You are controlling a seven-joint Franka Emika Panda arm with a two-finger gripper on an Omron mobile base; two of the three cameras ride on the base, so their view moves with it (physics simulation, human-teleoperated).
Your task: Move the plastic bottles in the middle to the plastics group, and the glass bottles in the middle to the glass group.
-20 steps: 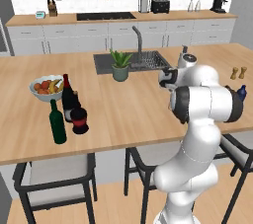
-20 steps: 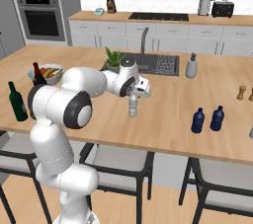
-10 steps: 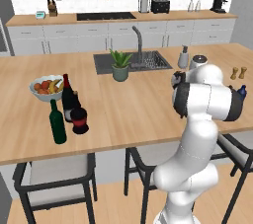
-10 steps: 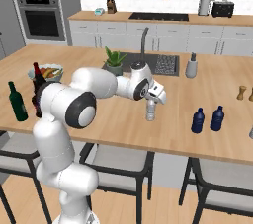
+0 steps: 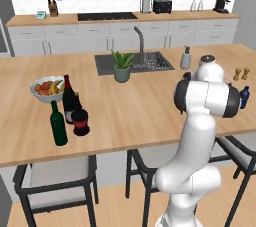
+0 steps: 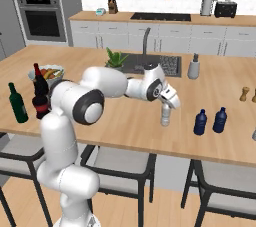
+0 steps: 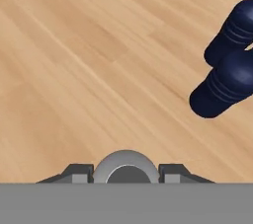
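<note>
Pincer [image 6: 165, 112] clamped from above on the clear whitish bottle [image 6: 165, 116], carried low over the bench [image 6: 125, 121], near the two dark blue bottles [image 6: 210, 121]. Risk: coming in too close could topple them; a tilted release tips the bottle itself.

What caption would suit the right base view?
Robot fingers carry a clear bottle over the wooden counter toward two dark blue bottles.

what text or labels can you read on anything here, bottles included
None can be read.
Black wine bottle: grey label, too blurred to show any words.
Squat black bottle: plain red band, no lettering visible.
Two dark blue bottles: no label visible.
</note>
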